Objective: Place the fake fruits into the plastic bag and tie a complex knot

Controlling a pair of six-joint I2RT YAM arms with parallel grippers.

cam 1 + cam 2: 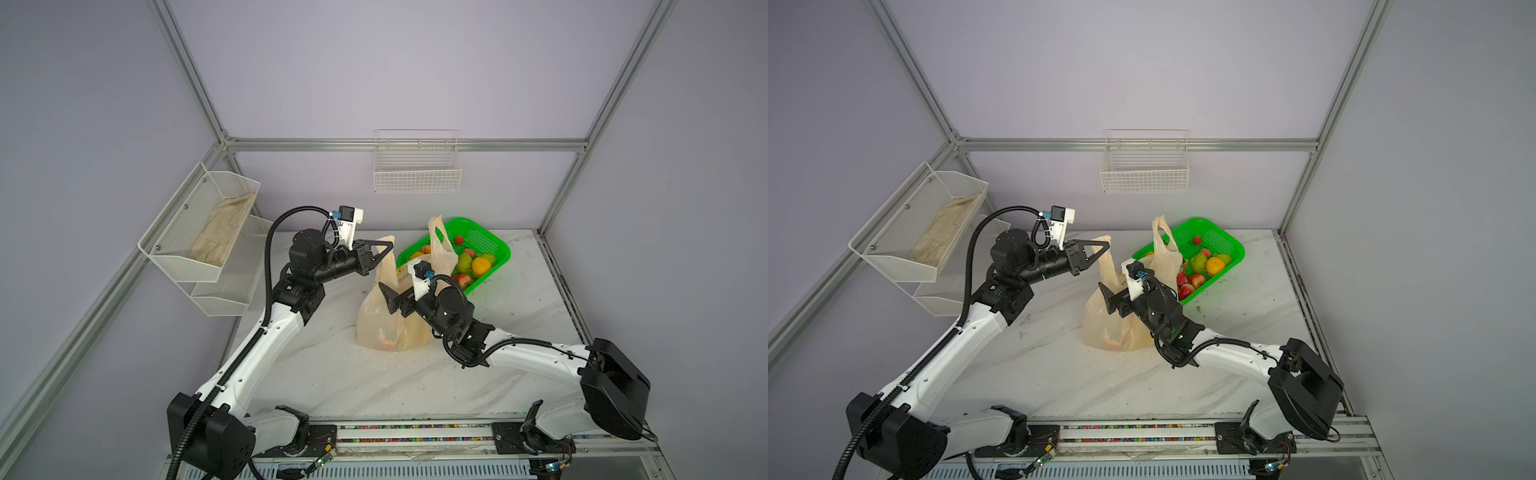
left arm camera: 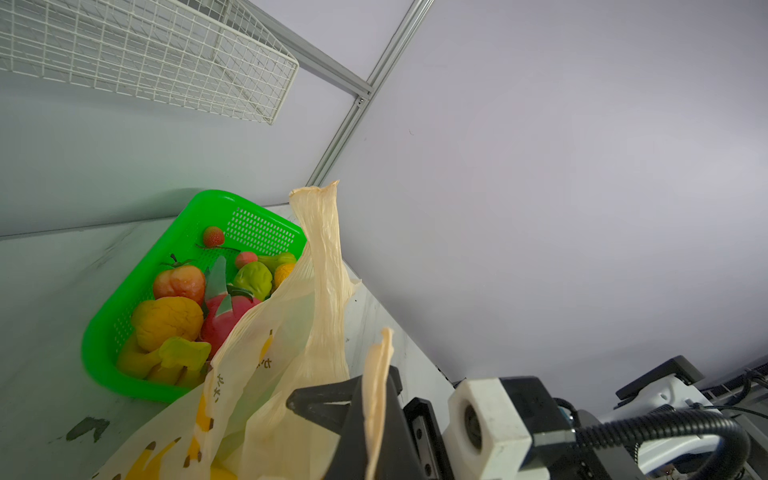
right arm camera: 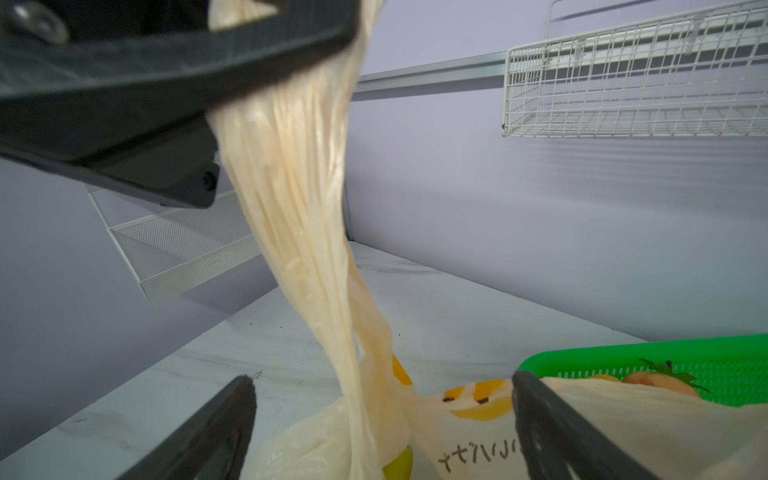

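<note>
1. Standing upright at the centre of both top views, the plastic bag [image 1: 382,328] [image 1: 1108,328] is seen on the marbled surface [image 1: 332,374], just beside the green basket [image 1: 494,249] at its upper right.
2. The first handle [image 1: 385,266] of the bag is pinched in the left end effector [image 1: 388,246], whose jaws are closed tight on it, and the strip is drawn up taut above the bag's left side.
3. The second handle [image 1: 436,239] is gripped by nothing and stands upright in front of the basket, apart from the first.
4. The right end effector [image 1: 386,300] is held at the bag's mouth with its jaws spread wide, and nothing is grasped in it.
5. In the right wrist view the taut handle is seen beyond the two dark fingers [image 3: 216,432], untouched by them.
6. Most of the fake fruits [image 1: 478,266] [image 2: 174,316] are heaped in the basket, in orange, green, red and pink.
7. A reddish shape is made out through the bag's wall near its bottom.
8. Yellow banana prints and dark lettering are shown on the bag in the wrist views.
</note>
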